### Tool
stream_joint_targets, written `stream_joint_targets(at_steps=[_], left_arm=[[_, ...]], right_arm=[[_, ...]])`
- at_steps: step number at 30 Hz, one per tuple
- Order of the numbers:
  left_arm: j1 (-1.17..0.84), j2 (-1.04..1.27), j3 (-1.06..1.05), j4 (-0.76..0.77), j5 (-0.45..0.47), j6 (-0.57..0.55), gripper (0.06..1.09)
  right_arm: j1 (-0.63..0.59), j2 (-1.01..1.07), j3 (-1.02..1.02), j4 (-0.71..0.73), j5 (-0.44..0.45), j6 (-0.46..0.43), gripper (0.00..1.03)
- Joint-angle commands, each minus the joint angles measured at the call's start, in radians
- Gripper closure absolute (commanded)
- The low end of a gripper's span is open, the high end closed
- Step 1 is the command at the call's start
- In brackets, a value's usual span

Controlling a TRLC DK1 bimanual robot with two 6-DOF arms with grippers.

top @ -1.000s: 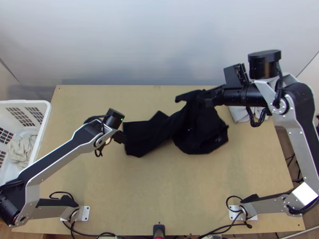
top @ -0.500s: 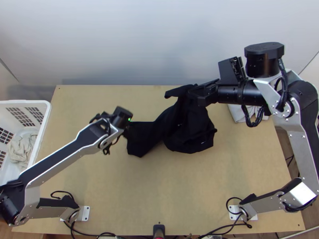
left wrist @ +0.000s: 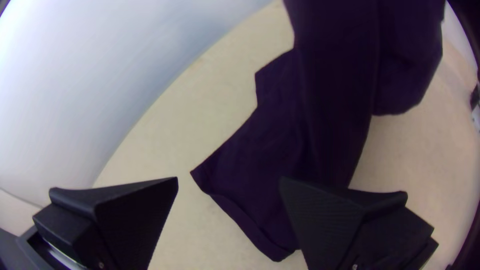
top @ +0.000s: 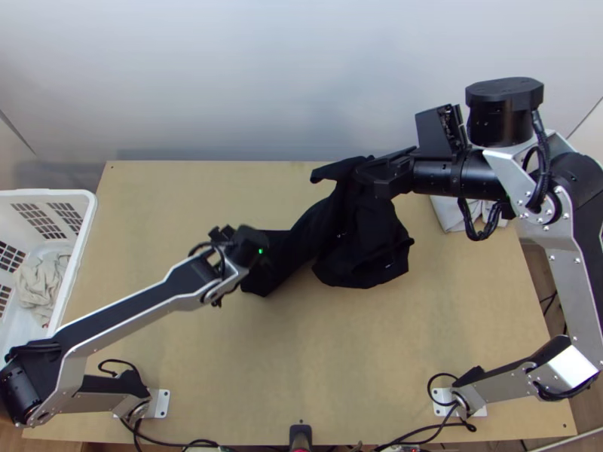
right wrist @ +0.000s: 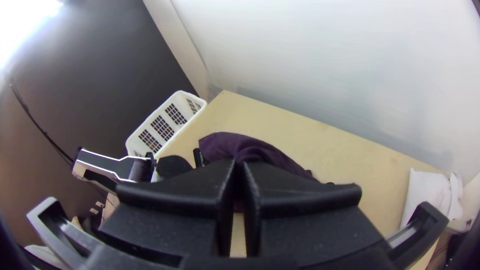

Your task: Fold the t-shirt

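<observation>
The black t-shirt [top: 362, 241] is bunched and twisted; its right part hangs from my right gripper [top: 374, 175], while its left end lies on the table. In the right wrist view my right gripper [right wrist: 239, 175] is shut on a pinch of the dark cloth. Over the shirt's left end is my left gripper [top: 245, 245], its fingertips hidden beneath the arm's wrist. The left wrist view has my left gripper [left wrist: 229, 182] wide open above the t-shirt [left wrist: 260, 165], one finger overlapping the hemmed end and nothing held between the two.
A white basket [top: 84, 226] with light cloth inside stands at the table's left edge. Folded white cloth [top: 450, 216] lies at the right rear, below the right arm. Bare table [top: 301, 354] stretches between the arm bases.
My left gripper has moved right, over the shirt's end. My right gripper has shifted left, drawing the bunched cloth left with it, then barely moved.
</observation>
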Motion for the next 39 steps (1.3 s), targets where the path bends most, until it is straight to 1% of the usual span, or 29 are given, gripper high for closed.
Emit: stream_joint_targets(at_steps=[1, 4, 6, 10, 13, 14, 17, 18, 19, 21, 22, 24, 26, 28, 30, 32, 34, 37, 39], left_arm=[[-0.063, -0.039, -0.175, 0.120, 0.013, 0.106, 0.10], [-0.076, -0.062, -0.250, 0.204, 0.015, 0.159, 0.10], [-0.078, -0.054, -0.288, 0.273, 0.015, 0.175, 0.10], [-0.089, 0.015, -0.305, 0.354, 0.013, 0.161, 0.10], [-0.061, 0.105, -0.290, 0.485, -0.007, 0.167, 0.10], [-0.052, 0.135, -0.277, 0.508, -0.020, 0.167, 0.10], [-0.021, 0.199, -0.233, 0.532, -0.024, 0.147, 0.11], [-0.015, 0.205, -0.225, 0.529, -0.022, 0.130, 0.18], [-0.013, 0.204, -0.225, 0.541, -0.004, 0.117, 0.39], [-0.004, 0.207, -0.208, 0.587, 0.027, 0.106, 0.99], [0.005, 0.214, -0.187, 0.574, 0.030, 0.081, 1.04], [0.022, 0.211, -0.159, 0.518, 0.052, 0.060, 1.05], [0.048, 0.188, -0.158, 0.515, 0.053, 0.064, 1.05], [0.072, 0.130, -0.158, 0.486, 0.053, 0.081, 1.05], [0.099, 0.023, -0.147, 0.436, 0.061, 0.090, 1.05], [0.141, -0.099, -0.110, 0.345, 0.116, 0.087, 1.05], [0.189, -0.198, -0.061, 0.274, 0.147, 0.084, 1.05], [0.266, -0.280, 0.023, 0.164, 0.191, 0.081, 1.05], [0.286, -0.315, 0.049, 0.123, 0.207, 0.081, 1.05]], right_arm=[[-0.008, -0.003, 0.006, -0.001, 0.008, 0.004, 1.00], [-0.008, -0.007, 0.008, -0.002, 0.011, 0.004, 1.00], [-0.008, -0.010, 0.008, -0.002, 0.013, 0.004, 1.00], [-0.009, -0.010, 0.006, -0.010, 0.016, 0.004, 1.00], [-0.013, -0.018, 0.006, -0.013, 0.017, 0.004, 1.00], [-0.014, -0.019, 0.006, -0.013, 0.019, 0.004, 1.00], [-0.016, -0.021, 0.006, -0.018, 0.022, 0.000, 1.00], [-0.017, -0.021, 0.006, -0.019, 0.025, 0.000, 1.00], [-0.020, -0.021, 0.006, -0.021, 0.027, -0.002, 1.00], [-0.025, -0.021, 0.006, -0.021, 0.028, -0.003, 1.00], [-0.026, -0.021, 0.006, -0.021, 0.028, -0.003, 1.00], [-0.032, -0.019, 0.006, -0.021, 0.028, -0.003, 1.00], [-0.040, -0.019, 0.006, -0.021, 0.028, -0.003, 1.00], [-0.048, -0.021, 0.008, -0.021, 0.028, -0.006, 1.00], [-0.054, -0.026, 0.008, -0.021, 0.028, -0.006, 1.00], [-0.062, -0.036, 0.008, -0.022, 0.028, -0.008, 1.00], [-0.069, -0.049, 0.008, -0.022, 0.028, -0.008, 1.00], [-0.089, -0.059, 0.006, -0.034, 0.027, -0.009, 1.00], [-0.097, -0.065, 0.000, -0.034, 0.027, -0.009, 1.00]])
